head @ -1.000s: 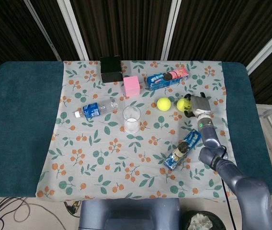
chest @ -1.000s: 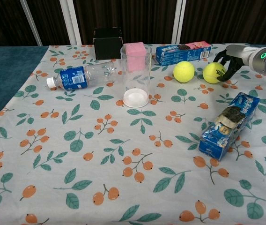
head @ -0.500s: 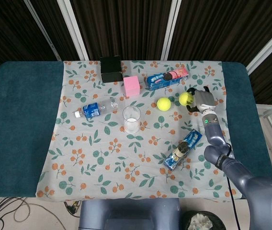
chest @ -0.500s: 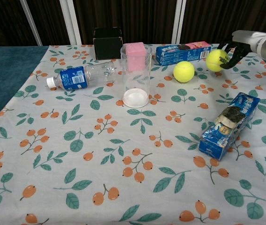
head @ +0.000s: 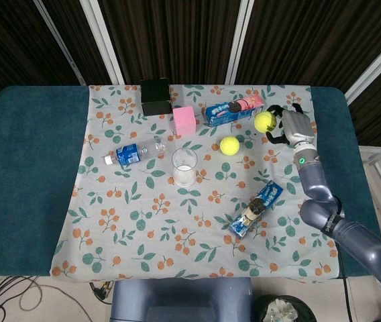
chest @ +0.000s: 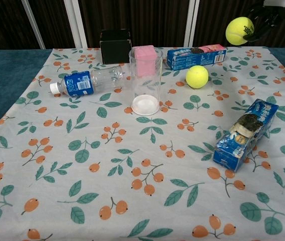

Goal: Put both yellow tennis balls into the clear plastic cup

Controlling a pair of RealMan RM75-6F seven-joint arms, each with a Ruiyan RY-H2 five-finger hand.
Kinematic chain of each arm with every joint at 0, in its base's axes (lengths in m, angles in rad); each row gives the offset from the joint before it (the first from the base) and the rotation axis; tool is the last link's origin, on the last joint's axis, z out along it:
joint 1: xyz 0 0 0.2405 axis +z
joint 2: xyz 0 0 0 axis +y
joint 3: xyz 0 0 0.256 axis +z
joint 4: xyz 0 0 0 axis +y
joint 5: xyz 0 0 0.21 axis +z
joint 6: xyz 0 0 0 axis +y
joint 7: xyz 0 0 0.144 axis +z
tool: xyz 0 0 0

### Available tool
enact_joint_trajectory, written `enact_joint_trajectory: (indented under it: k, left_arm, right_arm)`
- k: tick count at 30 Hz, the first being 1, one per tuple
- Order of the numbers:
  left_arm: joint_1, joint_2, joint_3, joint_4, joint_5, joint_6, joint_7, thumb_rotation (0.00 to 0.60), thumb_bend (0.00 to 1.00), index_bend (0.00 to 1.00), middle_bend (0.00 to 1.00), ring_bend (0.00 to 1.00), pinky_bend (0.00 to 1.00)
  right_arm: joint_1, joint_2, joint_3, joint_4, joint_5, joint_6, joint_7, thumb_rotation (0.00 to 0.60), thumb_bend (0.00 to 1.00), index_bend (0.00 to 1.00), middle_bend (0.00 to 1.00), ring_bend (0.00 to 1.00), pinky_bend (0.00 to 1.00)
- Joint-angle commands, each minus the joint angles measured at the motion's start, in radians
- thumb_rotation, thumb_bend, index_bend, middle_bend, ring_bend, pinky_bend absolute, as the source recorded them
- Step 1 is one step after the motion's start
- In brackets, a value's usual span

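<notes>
My right hand [head: 290, 126] [chest: 268, 14] holds one yellow tennis ball [head: 264, 121] [chest: 240, 30] in its dark fingers, lifted well above the cloth at the far right. The second yellow tennis ball [head: 229, 145] [chest: 196, 77] lies on the floral cloth, right of the cup. The clear plastic cup [head: 184, 167] [chest: 145, 82] stands upright near the middle of the table with nothing in it. My left hand just shows at the far left edge of the head view.
A blue cookie box [head: 255, 208] [chest: 242, 133] lies front right. Another blue and pink box [head: 233, 109] [chest: 195, 55], a pink cube [head: 184, 120] [chest: 144, 54] and a black box [head: 155, 96] [chest: 115, 45] stand at the back. A plastic bottle [head: 135, 151] [chest: 87, 81] lies left of the cup.
My right hand has lifted the held tennis ball off the cloth, upward and away toward the far right. The other ball and the cup have stayed put.
</notes>
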Motion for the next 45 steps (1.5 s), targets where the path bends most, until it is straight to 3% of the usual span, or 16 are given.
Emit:
enact_joint_trajectory:
  k: [1, 12, 26, 37, 45]
  left_arm:
    - [0.000, 0.000, 0.001, -0.001, 0.002, 0.001, -0.001, 0.600, 0.09, 0.03, 0.00, 0.00, 0.04]
    - [0.001, 0.006, -0.003, 0.000, -0.005, -0.002, -0.018, 0.600, 0.09, 0.03, 0.00, 0.00, 0.04]
    - [0.003, 0.013, -0.005, 0.000, -0.008, -0.003, -0.035, 0.600, 0.09, 0.03, 0.00, 0.00, 0.04]
    - [0.002, 0.011, -0.004, 0.000, -0.009, -0.004, -0.031, 0.600, 0.09, 0.03, 0.00, 0.00, 0.04]
    - [0.004, 0.015, -0.006, -0.001, -0.009, 0.000, -0.037, 0.600, 0.09, 0.03, 0.00, 0.00, 0.04]
  right_arm:
    - [0.003, 0.091, 0.025, -0.177, 0.047, 0.042, -0.058, 0.600, 0.48, 0.53, 0.40, 0.46, 0.00]
    - [0.090, 0.130, 0.031, -0.427, 0.158, 0.104, -0.161, 0.600, 0.48, 0.54, 0.40, 0.46, 0.00]
    - [0.123, 0.126, 0.012, -0.578, 0.184, 0.135, -0.124, 0.600, 0.48, 0.56, 0.40, 0.46, 0.00]
    - [0.124, 0.109, -0.032, -0.643, 0.130, 0.148, -0.111, 0.600, 0.48, 0.56, 0.40, 0.46, 0.00]
    - [0.158, 0.049, -0.069, -0.584, 0.137, 0.161, -0.142, 0.600, 0.48, 0.56, 0.40, 0.46, 0.00]
